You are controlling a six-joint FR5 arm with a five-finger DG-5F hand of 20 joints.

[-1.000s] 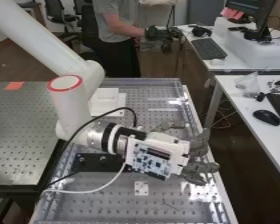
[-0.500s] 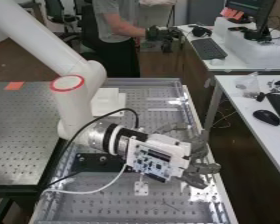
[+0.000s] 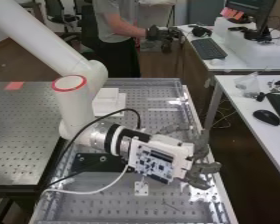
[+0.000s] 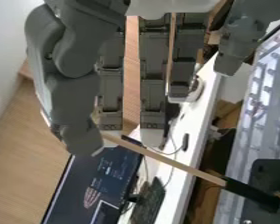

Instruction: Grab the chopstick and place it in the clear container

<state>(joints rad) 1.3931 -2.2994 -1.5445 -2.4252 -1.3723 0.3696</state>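
Chopstick (image 4: pixel 164 158) is slanting away from the robot hand (image 3: pixel 200 147), its pale end meeting the thumb tip and its far portion showing dark. The robot hand is standing partly closed, pinching the stick between the inward-bending thumb and the nearly straight fingers. In the high view it is hanging over the three o'clock edge of the perforated desk (image 3: pixel 111 207). With the robot hand as dial centre, a dark plate (image 3: pixel 101 163) is lying at nine o'clock, a white block (image 3: pixel 107 104) at ten, a keyboard (image 3: pixel 209 49) at twelve and a black mouse (image 3: pixel 266 117) at two.
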